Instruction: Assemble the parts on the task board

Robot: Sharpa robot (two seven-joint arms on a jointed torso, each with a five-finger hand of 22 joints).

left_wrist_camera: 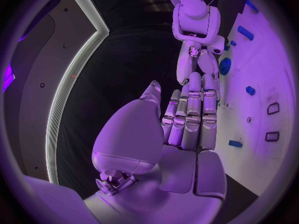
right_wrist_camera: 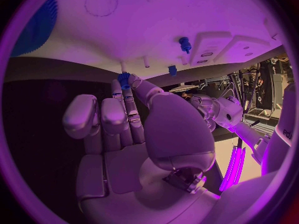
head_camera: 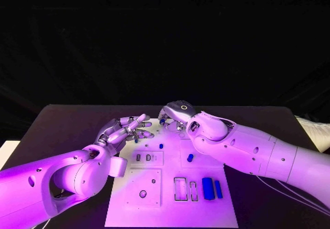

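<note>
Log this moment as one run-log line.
left hand: open, empty | right hand: pinches small blue part at far end of task board | two long blue parts: lying on board

— Can you read any text, label or number anywhere?
— No. You'll find nothing legible on the task board (head_camera: 172, 200), on the parts, or on either arm.

The right hand (right_wrist_camera: 134, 134) pinches a small blue part (right_wrist_camera: 124, 79) (at its fingertips) at the far end of the task board (right_wrist_camera: 187, 15).
</note>
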